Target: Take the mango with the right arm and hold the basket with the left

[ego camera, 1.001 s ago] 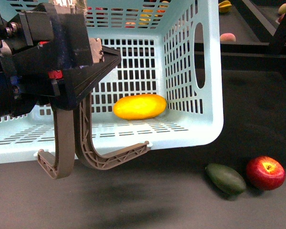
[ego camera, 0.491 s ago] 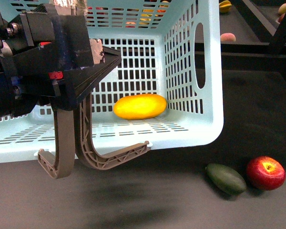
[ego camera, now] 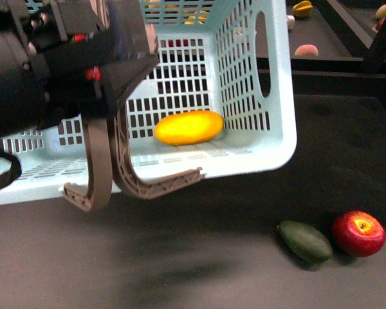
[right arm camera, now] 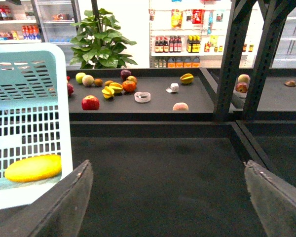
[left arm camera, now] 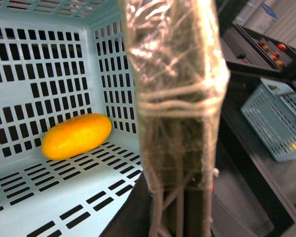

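The yellow-orange mango (ego camera: 188, 127) lies inside the pale turquoise basket (ego camera: 276, 96), near its front right corner. It also shows in the left wrist view (left arm camera: 76, 136) and the right wrist view (right arm camera: 33, 168). My left gripper (ego camera: 125, 64) is shut on the basket and holds the basket tilted above the dark table. A gripper finger runs up the middle of the left wrist view (left arm camera: 175, 108). My right gripper (right arm camera: 167, 197) is open and empty, off to the right of the basket (right arm camera: 29, 113), over bare table. It is out of the front view.
A dark green oval fruit (ego camera: 304, 241) and a red apple (ego camera: 358, 233) lie on the table at front right. A back shelf (right arm camera: 153, 103) carries several fruits. Black frame posts (right arm camera: 229, 59) stand at the right. Another turquoise basket (left arm camera: 274, 118) sits beyond.
The left gripper has lifted and tilted the basket, shifting it up and slightly left. The mango stays in the basket. The green fruit and apple have not moved.
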